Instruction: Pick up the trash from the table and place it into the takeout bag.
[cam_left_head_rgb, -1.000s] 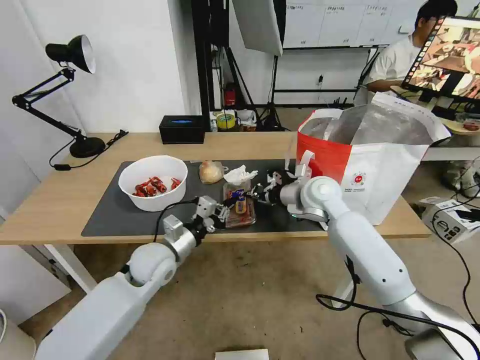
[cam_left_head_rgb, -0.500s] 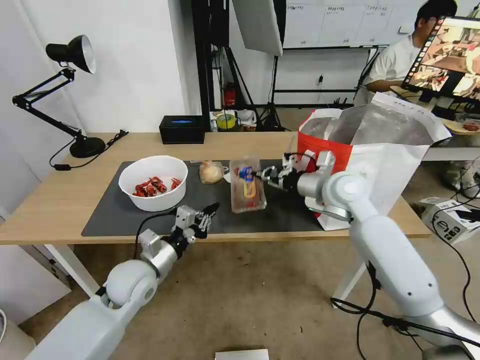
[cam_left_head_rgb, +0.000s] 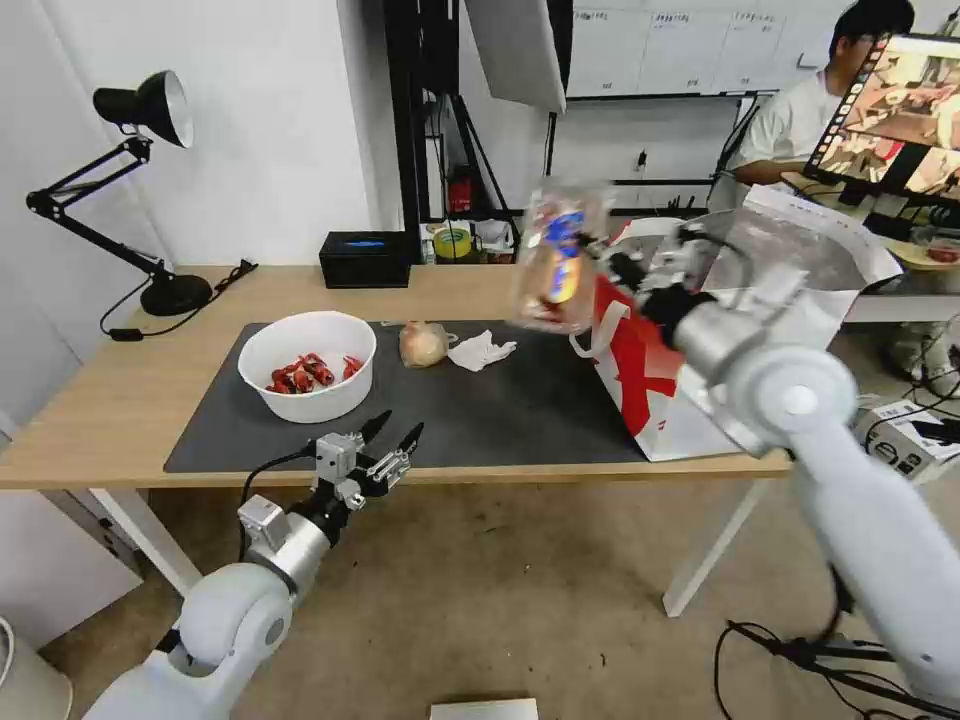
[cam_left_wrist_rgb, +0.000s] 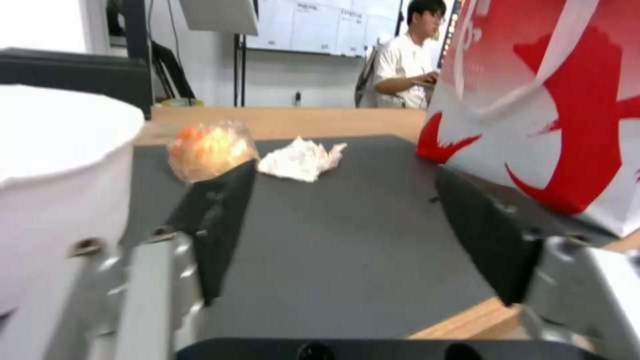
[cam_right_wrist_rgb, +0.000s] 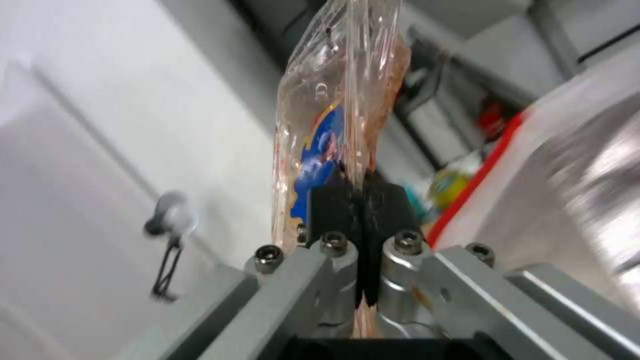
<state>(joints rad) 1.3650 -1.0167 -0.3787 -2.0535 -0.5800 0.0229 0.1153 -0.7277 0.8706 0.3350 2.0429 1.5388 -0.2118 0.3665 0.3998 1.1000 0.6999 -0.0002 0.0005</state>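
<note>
On the far left of the table (cam_left_head_rgb: 120, 400) nothing of the task lies; the trash begins at the bowl (cam_left_head_rgb: 307, 364) of red shells, on the left part of the mat (cam_left_head_rgb: 520, 420). Just near of it, past the table's near edge, the left gripper (cam_left_head_rgb: 392, 437) hangs with its jaws wide and nothing between them; in its wrist view the bowl's wall (cam_left_wrist_rgb: 60, 165) stands close on one side. Right of the bowl, at the mat's far edge, lie the small bag (cam_left_head_rgb: 422, 343) with the beige lump and, just beside it, the tissue (cam_left_head_rgb: 481, 350); both sit far of the left gripper.

Further right, the tray (cam_left_head_rgb: 556, 258) is in the air, well above the mat, pinched at its edge by the right gripper (cam_left_head_rgb: 606, 262). The wrist view shows the black pads (cam_right_wrist_rgb: 333, 202) closed tight on the tray's (cam_right_wrist_rgb: 333, 100) thin plastic lip. The tray's long axis runs roughly upright, tilted a little, so it reaches both above and below the fingertips, left of the gripper.

What matters now is tray against takeout bag (cam_left_head_rgb: 740, 330): the bag's open foil mouth lies right of the tray, and the tray seems to hang over the bag's left rim, not yet above the opening. By my judgement it must travel right, past that rim, before release. The tray's length looks small against the mouth, so clearance seems easy. The right arm is plainly the nearer one to the bag.
</note>
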